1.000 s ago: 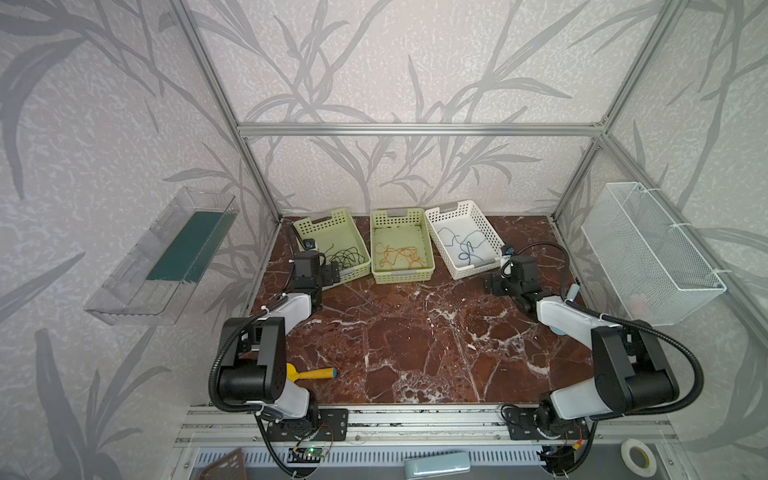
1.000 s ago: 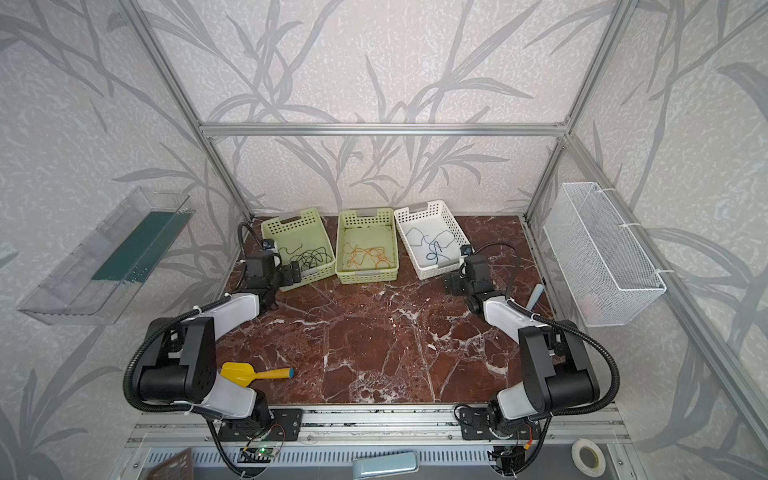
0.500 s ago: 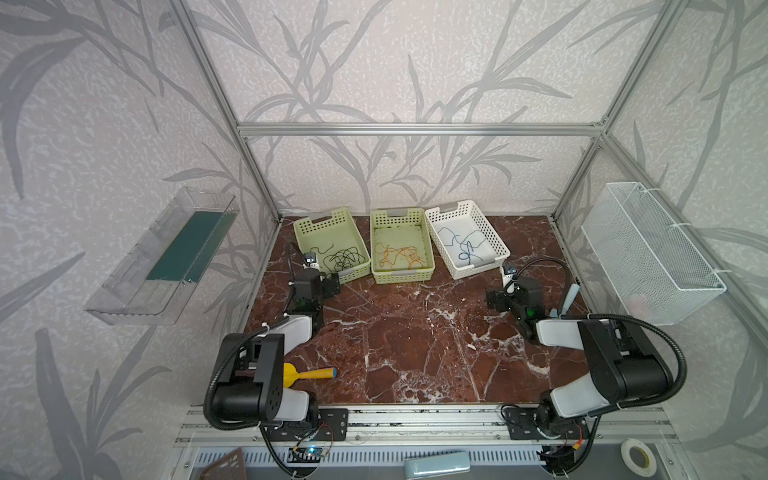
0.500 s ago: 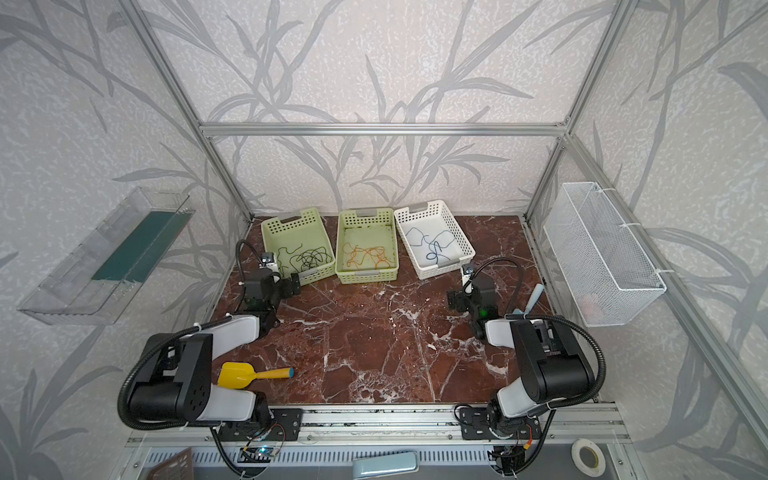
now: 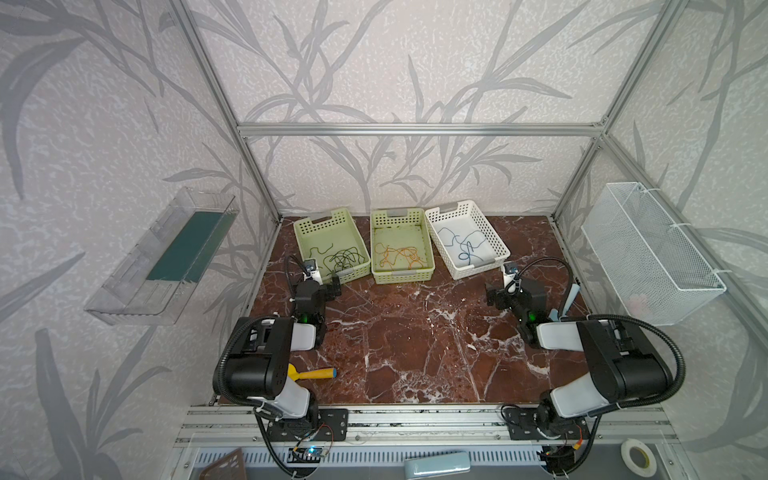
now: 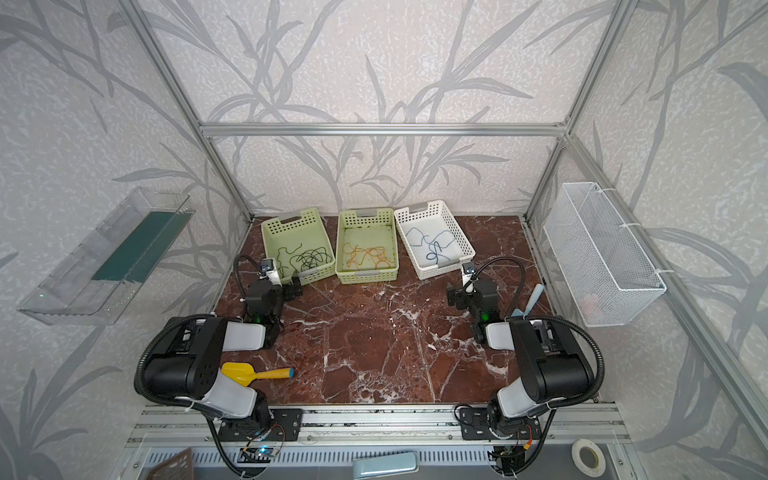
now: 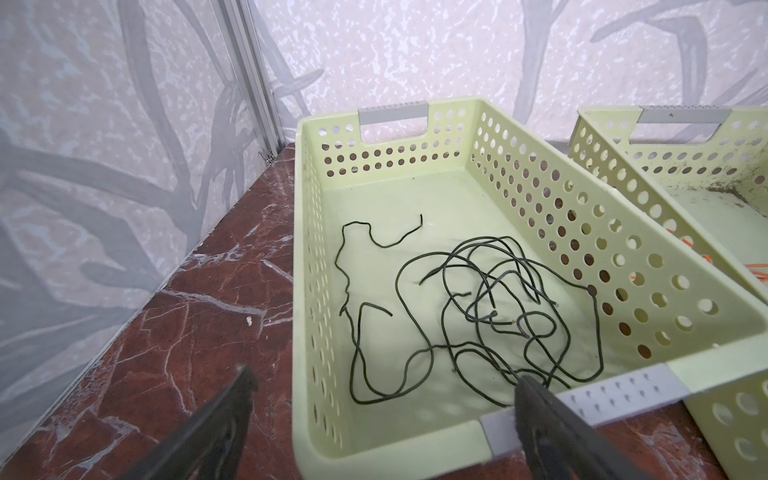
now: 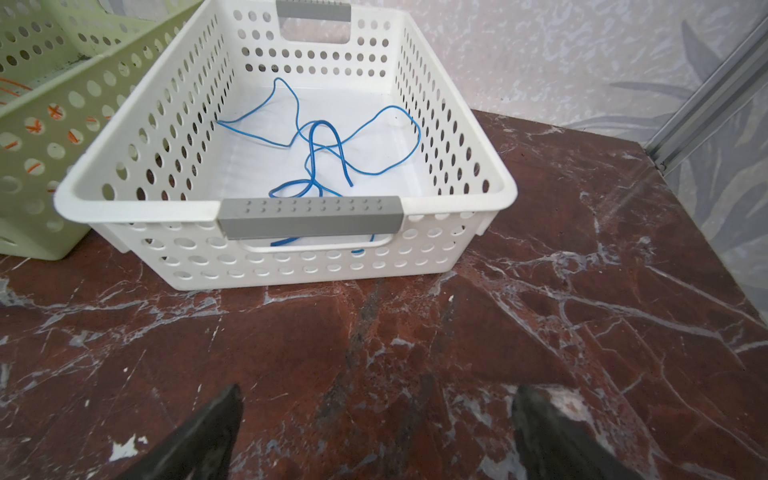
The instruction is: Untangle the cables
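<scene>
Dark green-black cables (image 7: 478,316): several thin strands lie heaped in overlapping loops on the floor of the left green basket (image 7: 415,162). One strand lies apart from the heap, toward the wall away from the neighbouring basket.
Orange cables (image 5: 401,257): a loose snarl in the middle green basket (image 5: 399,214). Too small to follow strand by strand.
Blue cables (image 8: 324,145): in the white basket (image 8: 457,137), a few open loops crossing at the centre. One free end shows near the near handle.
The colours are already sorted by basket, but the strands within each basket cross one another.

Handling, as judged: light, limp wire with a little spring, since it holds its curves. The sheath is smooth and likely to slip in a shallow pinch. Best hold is a free end or an outer loop. Pulling from mid-heap would probably lift the whole clump, or tighten it.

Left gripper (image 7: 384,378): jaws wide apart and empty, at the near corner of the left basket. One finger is over the rim, the other over the surface (image 5: 415,332) beside the basket.
Right gripper (image 8: 378,390): jaws wide apart, holding nothing, over bare surface short of the white basket.

Both arms sit low at the near side, well apart.
</scene>
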Robot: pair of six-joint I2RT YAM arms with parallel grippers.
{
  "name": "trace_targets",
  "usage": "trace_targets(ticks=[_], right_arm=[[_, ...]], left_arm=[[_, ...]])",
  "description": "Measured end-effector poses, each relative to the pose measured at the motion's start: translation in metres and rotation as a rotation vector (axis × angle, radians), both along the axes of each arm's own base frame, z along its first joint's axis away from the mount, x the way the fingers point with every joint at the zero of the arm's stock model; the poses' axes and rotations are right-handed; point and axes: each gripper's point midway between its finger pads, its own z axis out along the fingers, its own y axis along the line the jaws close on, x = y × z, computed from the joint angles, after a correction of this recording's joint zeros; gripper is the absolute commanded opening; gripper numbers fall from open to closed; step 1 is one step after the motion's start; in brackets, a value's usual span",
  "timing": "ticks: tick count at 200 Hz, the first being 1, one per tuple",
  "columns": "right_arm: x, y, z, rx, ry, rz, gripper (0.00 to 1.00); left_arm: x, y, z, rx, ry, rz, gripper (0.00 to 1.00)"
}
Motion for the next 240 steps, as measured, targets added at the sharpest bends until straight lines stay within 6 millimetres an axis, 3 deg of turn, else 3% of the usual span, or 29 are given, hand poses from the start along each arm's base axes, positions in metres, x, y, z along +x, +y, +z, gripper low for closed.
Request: trace_targets(ticks=[240], right_arm=[[0.0010, -0.0015, 0.0017, 0.032, -0.001, 0.030, 0.99]], left_arm=[[0.0013, -0.0044, 0.0007, -0.004, -0.005, -0.042, 0.99]])
